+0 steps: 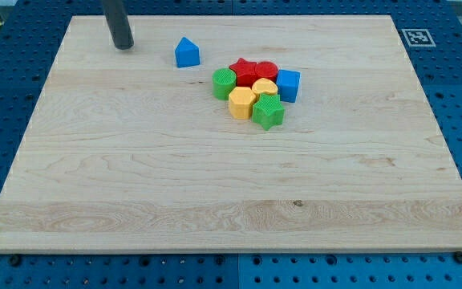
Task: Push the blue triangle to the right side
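Observation:
The blue triangle [187, 53] lies alone on the wooden board near the view's top, left of centre. My tip [123, 46] rests on the board to the triangle's left, a clear gap apart and slightly higher in the view. To the triangle's right and a little lower sits a tight cluster: a green round block [224, 83], a red star [242, 71], a red round block [266, 71], a blue cube [288, 85], a yellow heart-shaped block [265, 87], a yellow hexagon [241, 103] and a green star [269, 112].
The wooden board [215, 185] lies on a blue perforated table. A black-and-white marker tag [417, 36] sits at the board's top right corner.

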